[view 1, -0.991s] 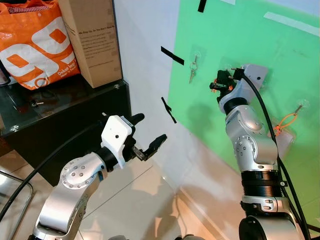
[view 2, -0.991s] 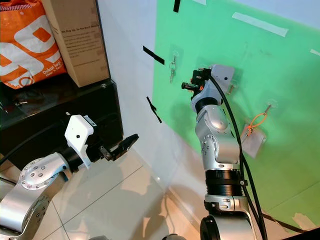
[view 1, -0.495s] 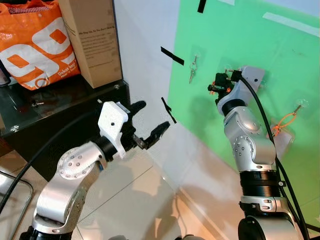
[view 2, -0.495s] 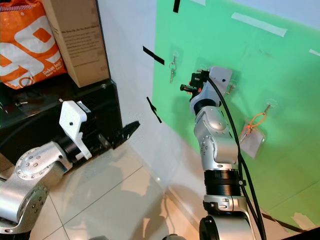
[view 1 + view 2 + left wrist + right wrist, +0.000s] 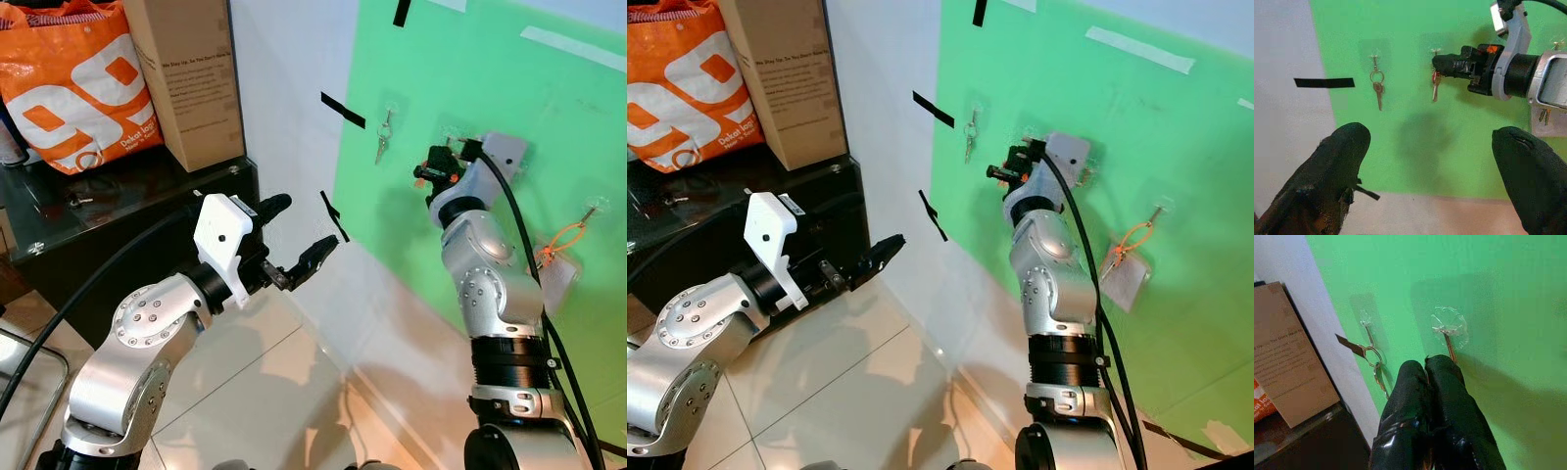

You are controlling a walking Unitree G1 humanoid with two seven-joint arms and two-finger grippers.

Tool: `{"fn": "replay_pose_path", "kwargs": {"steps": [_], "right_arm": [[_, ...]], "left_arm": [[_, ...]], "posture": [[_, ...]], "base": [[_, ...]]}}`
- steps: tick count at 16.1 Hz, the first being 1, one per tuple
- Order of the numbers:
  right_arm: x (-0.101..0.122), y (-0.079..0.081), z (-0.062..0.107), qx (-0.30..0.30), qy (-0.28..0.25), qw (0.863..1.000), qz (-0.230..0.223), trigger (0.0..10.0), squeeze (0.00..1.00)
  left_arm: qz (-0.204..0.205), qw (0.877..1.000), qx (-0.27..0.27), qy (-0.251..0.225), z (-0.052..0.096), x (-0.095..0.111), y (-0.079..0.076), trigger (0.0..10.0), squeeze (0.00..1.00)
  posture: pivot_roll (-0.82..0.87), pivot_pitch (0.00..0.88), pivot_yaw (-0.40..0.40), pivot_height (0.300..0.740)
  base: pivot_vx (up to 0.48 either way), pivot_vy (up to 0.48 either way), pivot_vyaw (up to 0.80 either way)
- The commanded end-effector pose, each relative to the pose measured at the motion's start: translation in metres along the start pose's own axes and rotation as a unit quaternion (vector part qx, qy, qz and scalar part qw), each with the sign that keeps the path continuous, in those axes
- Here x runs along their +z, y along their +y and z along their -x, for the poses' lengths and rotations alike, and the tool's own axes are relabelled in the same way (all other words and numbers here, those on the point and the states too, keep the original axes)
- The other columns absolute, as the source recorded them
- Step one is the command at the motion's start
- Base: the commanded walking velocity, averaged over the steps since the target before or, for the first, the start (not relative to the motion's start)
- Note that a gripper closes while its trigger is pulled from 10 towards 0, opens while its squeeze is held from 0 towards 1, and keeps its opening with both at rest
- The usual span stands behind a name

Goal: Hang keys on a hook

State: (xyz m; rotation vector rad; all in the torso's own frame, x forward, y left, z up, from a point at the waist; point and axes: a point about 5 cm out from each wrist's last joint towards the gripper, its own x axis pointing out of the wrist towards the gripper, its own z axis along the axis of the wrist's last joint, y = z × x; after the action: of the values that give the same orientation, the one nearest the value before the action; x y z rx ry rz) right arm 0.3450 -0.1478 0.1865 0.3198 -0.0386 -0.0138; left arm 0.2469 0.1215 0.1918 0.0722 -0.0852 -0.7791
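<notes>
Beside hung keys, right end effector clamping red-tagged key; left spread.

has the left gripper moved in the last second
No. The left gripper, open, rose earlier toward the diagonal black tape strip on the wall.

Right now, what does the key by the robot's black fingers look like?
The small key hangs blade-down against the green wall, below a clear stick-on hook. It looks like pale metal with a red bit at its head. The right gripper, fingers shut together, holds it by the top.
</notes>
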Motion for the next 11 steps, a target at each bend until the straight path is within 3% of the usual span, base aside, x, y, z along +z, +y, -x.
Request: {"fn": "replay_pose_path", "kwargs": {"steps": [1, 8, 11], "right_arm": [[-0.008, -0.013, 0.003, -0.027, 0.02, 0.999, -0.008, 10.0, 0.0], [-0.012, -0.02, 0.011, -0.037, 0.028, 0.999, -0.011, 10.0, 0.0], [-0.001, -0.006, 0.01, 0.005, -0.004, 1.0, -0.026, 10.0, 0.0]], "left_arm": [[-0.007, 1.0, -0.002, 0.002, 0.001, 0.003, -0.002, 10.0, 0.31], [-0.008, 1.0, -0.001, 0.008, 0.001, 0.002, -0.003, 10.0, 0.31], [-0.008, 1.0, -0.001, 0.008, 0.001, 0.002, -0.003, 10.0, 0.31]], "posture": [[0.09, 0.0, -0.013, 0.74], [0.09, 0.0, -0.017, 0.74], [0.09, 0.0, -0.016, 0.74]], "base": [[0.0, 0.0, 0.0], [0.0, 0.0, 0.0], [0.0, 0.0, 0.0]]}}
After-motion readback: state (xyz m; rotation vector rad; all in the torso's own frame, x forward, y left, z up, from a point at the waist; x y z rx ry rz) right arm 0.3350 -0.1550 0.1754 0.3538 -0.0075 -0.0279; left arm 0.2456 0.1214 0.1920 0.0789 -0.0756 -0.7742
